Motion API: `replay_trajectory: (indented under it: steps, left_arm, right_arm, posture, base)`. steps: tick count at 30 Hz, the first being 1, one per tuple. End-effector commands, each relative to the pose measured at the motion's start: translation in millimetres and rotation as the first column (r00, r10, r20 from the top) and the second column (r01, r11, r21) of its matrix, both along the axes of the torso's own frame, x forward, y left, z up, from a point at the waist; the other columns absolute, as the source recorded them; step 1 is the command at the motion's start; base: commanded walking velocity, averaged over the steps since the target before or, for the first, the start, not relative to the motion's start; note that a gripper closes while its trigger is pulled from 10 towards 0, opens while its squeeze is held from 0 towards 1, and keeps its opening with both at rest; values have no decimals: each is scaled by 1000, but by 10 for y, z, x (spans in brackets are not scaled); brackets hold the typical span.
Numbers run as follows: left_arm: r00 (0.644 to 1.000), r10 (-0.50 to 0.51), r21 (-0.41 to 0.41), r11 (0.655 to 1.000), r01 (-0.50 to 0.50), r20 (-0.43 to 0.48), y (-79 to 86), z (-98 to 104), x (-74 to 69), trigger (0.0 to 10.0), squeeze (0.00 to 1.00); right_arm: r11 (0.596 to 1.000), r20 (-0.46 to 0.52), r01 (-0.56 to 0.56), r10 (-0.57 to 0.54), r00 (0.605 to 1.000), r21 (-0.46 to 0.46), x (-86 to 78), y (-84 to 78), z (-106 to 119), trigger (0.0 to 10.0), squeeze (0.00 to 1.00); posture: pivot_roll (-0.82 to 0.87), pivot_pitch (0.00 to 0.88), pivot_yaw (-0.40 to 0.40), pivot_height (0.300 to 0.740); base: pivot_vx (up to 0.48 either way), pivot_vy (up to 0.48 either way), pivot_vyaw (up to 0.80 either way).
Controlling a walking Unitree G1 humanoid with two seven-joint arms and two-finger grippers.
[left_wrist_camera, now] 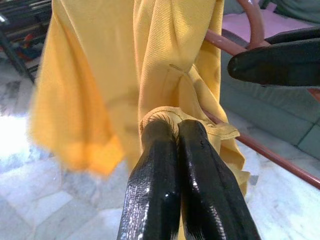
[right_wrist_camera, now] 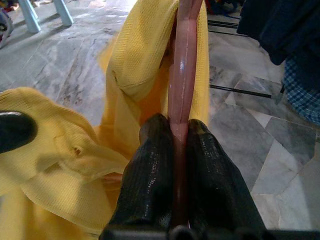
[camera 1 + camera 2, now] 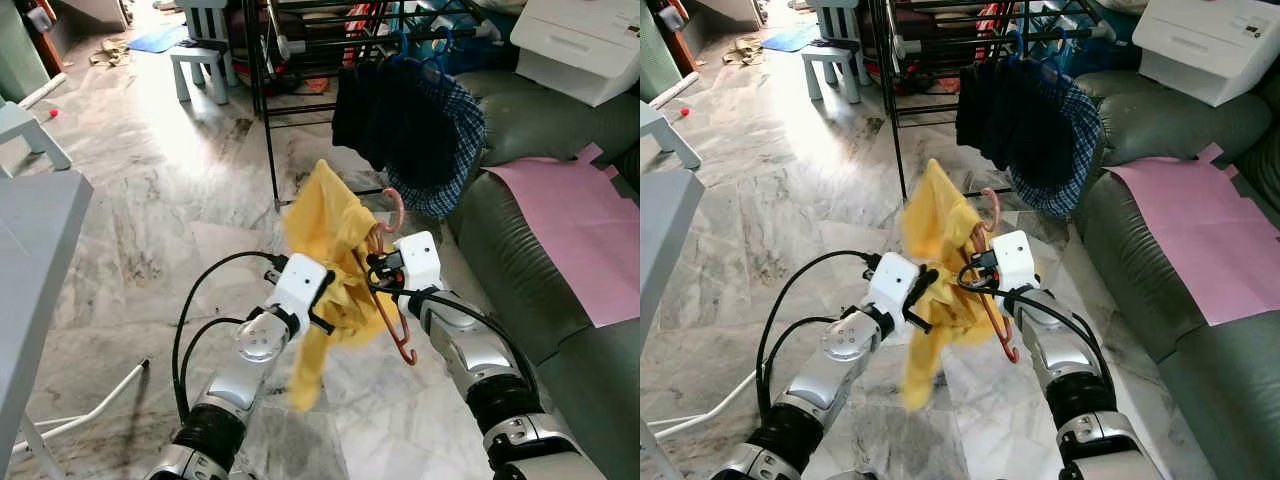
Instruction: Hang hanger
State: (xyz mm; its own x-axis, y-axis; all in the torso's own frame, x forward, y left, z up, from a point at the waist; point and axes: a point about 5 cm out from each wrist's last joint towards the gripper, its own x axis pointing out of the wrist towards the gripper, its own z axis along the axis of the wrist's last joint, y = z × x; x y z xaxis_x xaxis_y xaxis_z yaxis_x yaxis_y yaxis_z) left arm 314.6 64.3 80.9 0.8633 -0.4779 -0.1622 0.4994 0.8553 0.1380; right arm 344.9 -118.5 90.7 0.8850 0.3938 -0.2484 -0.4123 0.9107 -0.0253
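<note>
The left gripper [image 3: 322, 318] is pinching the yellow shirt [image 3: 325, 225] to steady it, while the right gripper [image 3: 377, 268] is clamping the pink hanger [image 3: 392, 318] upright, probably to carry both toward the drying rack [image 3: 300, 45] ahead.

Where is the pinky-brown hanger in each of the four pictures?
Left eye view: the hanger is at the middle, against the yellow cloth, held by the right gripper.
Right eye view: the hanger is at the middle, just right of the cloth.
Left wrist view: its bar slants behind the left gripper.
Right wrist view: it runs up the centre, pinched between black fingers.
Shared landmark: the yellow cloth.
</note>
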Motion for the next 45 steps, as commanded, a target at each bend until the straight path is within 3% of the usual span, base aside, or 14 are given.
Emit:
replay_trajectory:
  steps: [1, 6, 13, 14, 15, 20, 26, 29, 35, 40, 45]
  left_arm:
    - [999, 31, -12, 999, -31, 10, 36, 21, 27, 10000, 0]
    - [998, 33, -19, 999, -33, -49, 98, -156, -133, 10000, 0]
    - [994, -75, -17, 997, 74, -84, -22, -243, -250, 10000, 0]
    - [993, -82, -14, 997, 81, -90, -27, -257, -268, 10000, 365]
    - [992, -90, -15, 996, 89, -94, -38, -269, -287, 10000, 1000]
    - [984, -124, -63, 991, 116, -132, -78, -337, -408, 10000, 1000]
    - [995, -36, -96, 995, 27, -96, 21, -315, -364, 10000, 1000]
    - [985, 169, -131, 976, -174, -46, 261, -252, -234, 10000, 1000]
    - [925, 381, -79, 922, -380, -8, 658, -288, -147, 10000, 1000]
    - [904, 428, -88, 900, -426, -3, 820, -293, -137, 10000, 1000]
    - [913, 407, -83, 911, -403, 36, 940, -260, -147, 10000, 1000]
  right_arm:
    - [1000, 64, 2, -2, 998, -1, 47, 41, 118, 10000, 0]
    - [998, 88, 65, -66, 994, 16, 68, 59, 92, 10000, 0]
    - [996, 170, 83, -86, 982, 24, 204, 66, 279, 10000, 0]
    - [996, 181, 81, -85, 980, 28, 216, 73, 303, 10000, 0]
    - [996, 186, 82, -87, 979, 32, 232, 74, 325, 10000, 0]
    - [996, 215, 85, -91, 972, 37, 271, 142, 362, 10000, 0]
    - [998, 205, 63, -67, 976, 28, 221, 219, 272, 10000, 0]
    - [999, 188, 48, -52, 981, 26, 160, 252, 167, 10000, 0]
    - [999, 168, 28, -34, 985, 37, 63, 223, 27, 10000, 0]
    - [1000, 177, 11, -16, 984, 27, 3, 180, -31, 10000, 0]
    - [997, 182, -55, 62, 981, -47, -169, 0, -185, 10000, 0]
  posture:
    - [-41, 68, -46, 740]
    - [-34, 71, -43, 740]
    - [11, 56, -89, 740]
    - [11, 56, -89, 740]
    - [17, 61, -91, 740]
    - [37, 63, -97, 740]
    - [38, 63, -93, 740]
    - [29, 51, -88, 740]
    - [39, 42, -80, 740]
    - [47, 39, -79, 740]
    - [49, 51, -80, 740]
  base:
    - [0, 0, 0]
    - [0, 0, 0]
    - [0, 0, 0]
    - [0, 0, 0]
    - [0, 0, 0]
    - [0, 0, 0]
    - [0, 0, 0]
    - [0, 0, 0]
    - [0, 0, 0]
    - [0, 0, 0]
    - [0, 0, 0]
